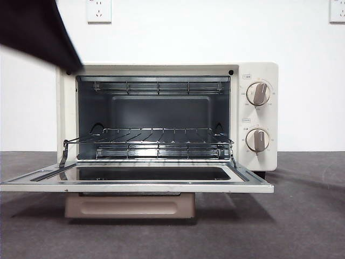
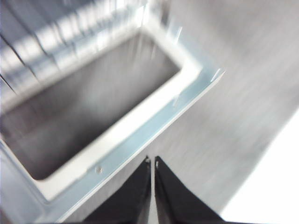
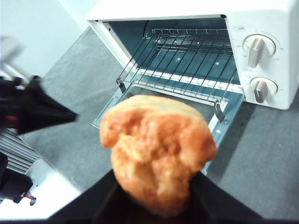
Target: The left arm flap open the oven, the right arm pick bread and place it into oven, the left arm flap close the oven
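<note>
In front of open oven, right hand grips bread.

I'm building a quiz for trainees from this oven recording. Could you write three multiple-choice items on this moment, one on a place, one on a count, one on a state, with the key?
1. Where is the bread?
A. On the oven rack
B. Between the jaws of the right pincer, in front of the oven
C. On the open door

2. How many knobs does the oven have on its front?
A. One
B. Two
C. Three

3. In what state is the oven door?
A. Folded down flat, open
B. Shut
C. Half raised

Key:
1 B: the right wrist view shows the bread gripped between that pincer's jaws, short of the door, and the wire rack is bare.
2 B: an upper knob and a lower knob sit on the right panel.
3 A: the door lies level, the cavity exposed; the left pincer, jaws together, is above its corner.
</note>
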### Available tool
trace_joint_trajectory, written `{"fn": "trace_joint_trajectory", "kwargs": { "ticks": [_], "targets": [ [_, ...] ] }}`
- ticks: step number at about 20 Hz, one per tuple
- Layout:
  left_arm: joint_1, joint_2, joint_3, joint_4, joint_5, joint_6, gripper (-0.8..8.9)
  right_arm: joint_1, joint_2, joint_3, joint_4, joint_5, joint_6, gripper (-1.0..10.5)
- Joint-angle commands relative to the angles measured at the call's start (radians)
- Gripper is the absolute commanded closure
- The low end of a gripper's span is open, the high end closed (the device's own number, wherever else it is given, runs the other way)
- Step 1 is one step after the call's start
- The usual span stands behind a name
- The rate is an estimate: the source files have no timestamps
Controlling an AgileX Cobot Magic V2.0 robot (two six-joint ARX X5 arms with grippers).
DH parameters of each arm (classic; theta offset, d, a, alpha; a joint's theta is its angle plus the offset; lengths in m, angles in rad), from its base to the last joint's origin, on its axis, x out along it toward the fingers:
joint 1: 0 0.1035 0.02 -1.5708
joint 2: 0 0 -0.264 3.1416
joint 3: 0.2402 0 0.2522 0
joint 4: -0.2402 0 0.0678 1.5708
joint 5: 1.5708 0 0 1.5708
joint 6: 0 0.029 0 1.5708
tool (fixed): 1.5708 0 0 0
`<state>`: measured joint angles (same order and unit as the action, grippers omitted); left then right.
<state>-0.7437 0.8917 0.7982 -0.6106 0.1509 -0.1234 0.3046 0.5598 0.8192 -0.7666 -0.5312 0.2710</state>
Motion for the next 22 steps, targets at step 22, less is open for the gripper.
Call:
{"fn": "trace_joint_trajectory", "kwargs": {
  "ticks": [22],
  "targets": [
    [-0.008,-0.395,0.229,-0.322,-0.241,-0.062,7.97,0.347,0.774,0.016,0.773,0.389,0.22,8.1]
  ]
}}
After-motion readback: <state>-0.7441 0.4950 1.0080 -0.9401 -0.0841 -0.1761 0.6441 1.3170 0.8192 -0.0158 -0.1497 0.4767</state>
